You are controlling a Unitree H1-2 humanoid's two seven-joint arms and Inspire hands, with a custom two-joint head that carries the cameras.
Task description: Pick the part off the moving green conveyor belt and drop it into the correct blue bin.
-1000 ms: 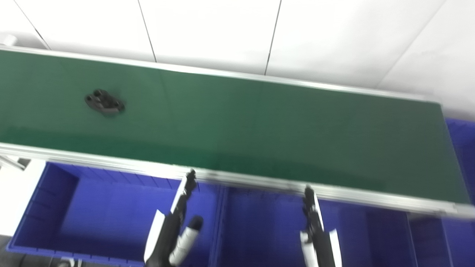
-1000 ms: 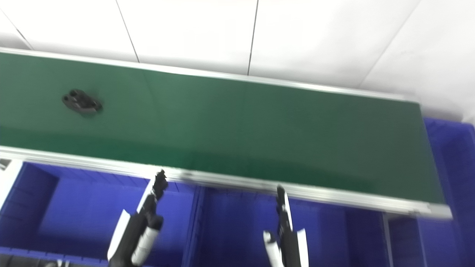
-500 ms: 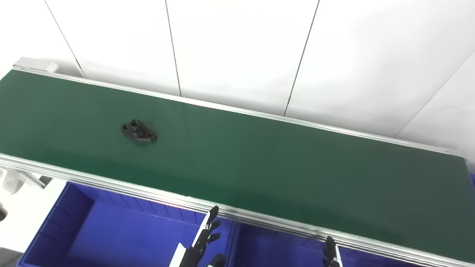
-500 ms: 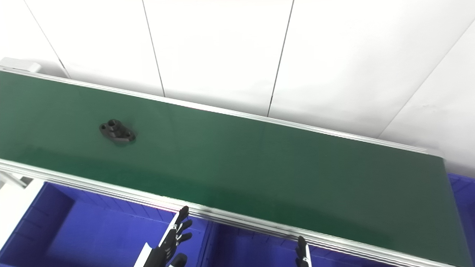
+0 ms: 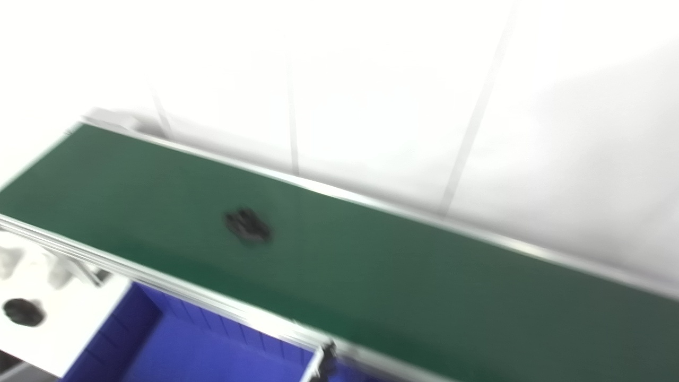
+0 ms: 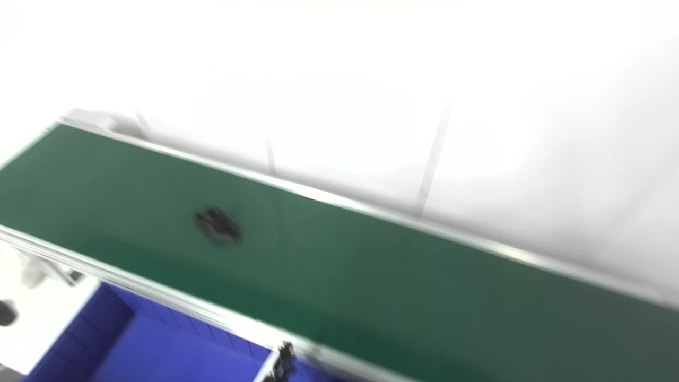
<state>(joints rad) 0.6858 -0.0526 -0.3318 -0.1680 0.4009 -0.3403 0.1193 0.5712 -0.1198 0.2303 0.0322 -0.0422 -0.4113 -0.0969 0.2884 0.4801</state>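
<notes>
One part [image 5: 247, 227] on belt [image 5: 424, 276]; left hand [image 5: 327, 356] well apart, nearer.

Barely any of me made it into the shot; only the tip of my left hand [image 5: 328, 354] poked up at the bottom edge; the fingertips [image 6: 287, 351] were black and knobbly, with a thin white strip of casing running down beside them; everything was smeared with blur, so I couldn't make out any screws, cables or markings.
</notes>
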